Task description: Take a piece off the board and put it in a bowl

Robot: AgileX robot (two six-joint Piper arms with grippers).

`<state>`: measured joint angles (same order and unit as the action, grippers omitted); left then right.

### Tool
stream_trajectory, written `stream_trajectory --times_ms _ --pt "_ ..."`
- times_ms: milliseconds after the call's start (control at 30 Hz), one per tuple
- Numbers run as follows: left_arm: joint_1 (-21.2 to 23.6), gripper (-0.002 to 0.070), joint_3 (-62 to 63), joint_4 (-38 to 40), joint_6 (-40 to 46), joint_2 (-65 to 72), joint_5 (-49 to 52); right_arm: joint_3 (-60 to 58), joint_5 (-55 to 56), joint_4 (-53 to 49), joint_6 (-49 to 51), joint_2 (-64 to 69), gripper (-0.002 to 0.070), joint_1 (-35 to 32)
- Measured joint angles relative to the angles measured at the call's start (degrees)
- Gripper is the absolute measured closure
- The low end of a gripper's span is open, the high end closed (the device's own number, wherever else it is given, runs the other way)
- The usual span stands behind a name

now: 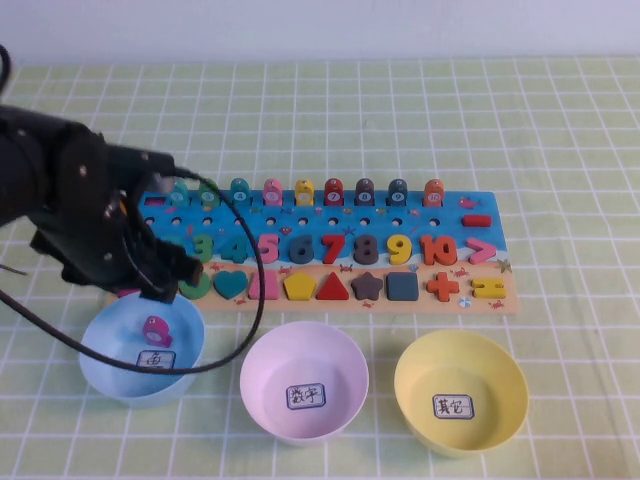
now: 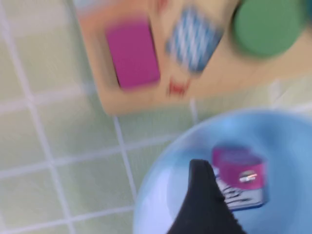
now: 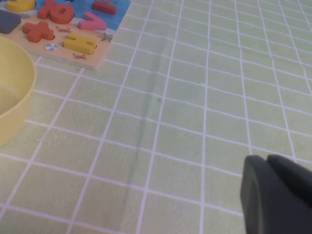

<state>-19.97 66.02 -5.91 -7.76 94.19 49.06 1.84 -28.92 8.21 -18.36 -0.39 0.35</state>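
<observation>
- A small purple-magenta fish piece [image 1: 152, 327] lies inside the light blue bowl [image 1: 105, 375], touching the white handwritten label [image 1: 156, 359] on the bowl's floor.
- The left gripper [image 1: 160, 285] hangs just above the far rim of that bowl, beside the near left corner of the puzzle board [image 1: 500, 300]. It holds nothing; its claw is spread.
- The board sits just behind a row of three bowls: light blue, then pink [image 1: 262, 385], then yellow [image 1: 415, 395].
- In the left wrist view, the piece [image 2: 239, 168] rests free on the label, one dark fingertip [image 2: 204, 195] just beside it.
- The right gripper [image 3: 275, 192] hovers over bare checked tablecloth [image 3: 170, 107], away from the board; its claw is closed.
</observation>
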Motion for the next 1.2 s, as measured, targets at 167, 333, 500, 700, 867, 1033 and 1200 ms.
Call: stream_trajectory --times_ms 167,333,500,700,867,1033,1200 --pt "0.0 0.0261 5.63 -0.89 1.54 -8.89 2.74 0.0 0.0 0.0 0.0 0.0 0.0694 0.0" --pt "0.0 0.0302 5.88 -6.16 3.58 -19.45 6.16 0.0 0.0 0.0 0.0 0.0 0.0694 0.0" --pt "0.0 0.047 -0.36 -8.38 4.21 -30.66 6.51 0.0 0.0 0.0 0.0 0.0 0.0694 0.0" --pt "0.0 0.0655 -10.86 -7.65 4.73 -45.16 6.29 0.0 0.0 0.0 0.0 0.0 0.0694 0.0" --pt "0.0 0.0674 -17.7 -6.01 4.84 -55.46 5.26 0.0 0.0 0.0 0.0 0.0 0.0694 0.0" --pt "0.0 0.0676 -23.42 -4.86 5.36 -63.7 4.84 0.0 0.0 0.0 0.0 0.0 0.0694 0.0" --pt "0.0 0.0677 -27.28 0.48 5.9 -69.7 1.05 0.0 0.0 0.0 0.0 0.0 0.0694 0.0"
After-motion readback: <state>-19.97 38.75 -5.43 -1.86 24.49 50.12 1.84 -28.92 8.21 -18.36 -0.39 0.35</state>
